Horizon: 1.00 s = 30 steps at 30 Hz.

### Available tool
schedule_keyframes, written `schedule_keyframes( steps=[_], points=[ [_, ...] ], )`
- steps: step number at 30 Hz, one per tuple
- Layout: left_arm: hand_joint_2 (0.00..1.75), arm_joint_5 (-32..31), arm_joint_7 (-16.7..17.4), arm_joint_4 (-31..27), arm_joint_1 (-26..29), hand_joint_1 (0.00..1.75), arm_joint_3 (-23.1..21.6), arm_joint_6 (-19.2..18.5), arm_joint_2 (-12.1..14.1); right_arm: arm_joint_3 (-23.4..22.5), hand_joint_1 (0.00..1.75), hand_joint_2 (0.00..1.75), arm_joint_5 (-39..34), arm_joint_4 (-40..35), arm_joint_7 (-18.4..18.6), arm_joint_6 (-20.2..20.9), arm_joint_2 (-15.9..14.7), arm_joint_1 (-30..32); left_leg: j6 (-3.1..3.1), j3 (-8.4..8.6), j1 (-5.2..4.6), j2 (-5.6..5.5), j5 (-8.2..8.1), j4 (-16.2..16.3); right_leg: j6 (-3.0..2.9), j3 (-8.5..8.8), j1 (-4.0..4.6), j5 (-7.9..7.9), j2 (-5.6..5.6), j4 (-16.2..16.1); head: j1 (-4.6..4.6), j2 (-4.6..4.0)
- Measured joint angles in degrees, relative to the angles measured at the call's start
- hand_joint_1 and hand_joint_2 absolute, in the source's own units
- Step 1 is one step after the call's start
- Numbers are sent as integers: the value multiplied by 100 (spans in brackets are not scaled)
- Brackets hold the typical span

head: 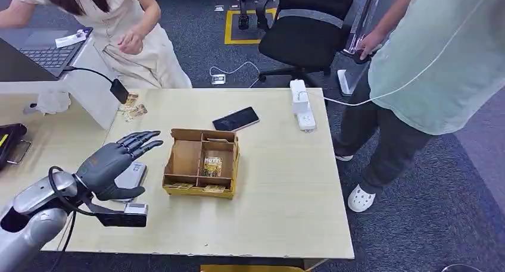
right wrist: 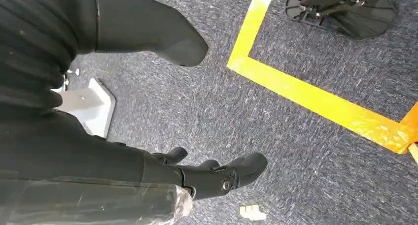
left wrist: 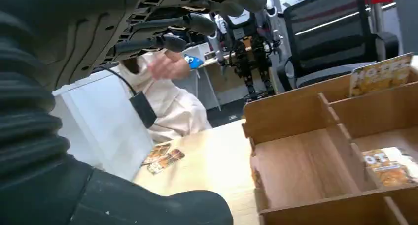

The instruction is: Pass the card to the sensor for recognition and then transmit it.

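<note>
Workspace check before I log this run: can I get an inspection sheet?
Surface: light wooden table, no spills seen.
Job's things: cards in the wooden box; more loose cards near the white stand.
Clutter: phone, power strip, laptop.
Hands: left hand open above the table, holding nothing; right hand hanging over the floor, holding nothing.
Cables: white cable from the power strip.
Surroundings: two people, office chair, yellow floor tape.

Bare tabletop (head: 280,183) right of wooden box (head: 201,163); phone (head: 236,118) behind.
</note>
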Motion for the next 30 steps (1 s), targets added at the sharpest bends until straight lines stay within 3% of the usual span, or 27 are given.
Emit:
schedule_keyframes(
  steps=[5, 10, 18, 23, 30],
  points=[
    [175, -131, 59, -4, -159, 0, -284, 129, -115, 30, 0, 175, -13, 0, 2, 2, 0, 0, 0, 0, 0, 0, 0, 0, 0, -1, 0, 0, -2, 0, -2, 0],
    [175, -739, 671, -35, -146, 0, -835, 614, -642, 28, 0, 175, -116, 0, 7, -20, 7, 22, 2, -1, -7, 0, -1, 1, 1, 2, -7, 1, -1, 0, 0, 2],
    [175, -1199, 1210, 33, 15, 0, -1375, 1221, -1239, 28, 0, 175, -155, 0, 2, -81, 7, 49, 15, -2, -10, 2, -10, 3, 3, 0, -10, 0, 0, -2, -2, 2],
    [175, -2066, 1729, 245, 177, 0, -1484, 1764, -1591, 28, 0, 175, -234, 2, 0, -116, 7, 84, 16, -2, -10, 1, -11, 3, 3, 0, -9, -1, -1, -2, 0, 2],
    [175, -2667, 2162, 544, 319, 0, -1528, 2002, -1895, 26, 0, 175, -243, 2, -20, -127, 9, 130, 16, -3, -10, 1, -10, 2, 3, 0, -9, -1, -2, -2, 0, 0]
  ],
)
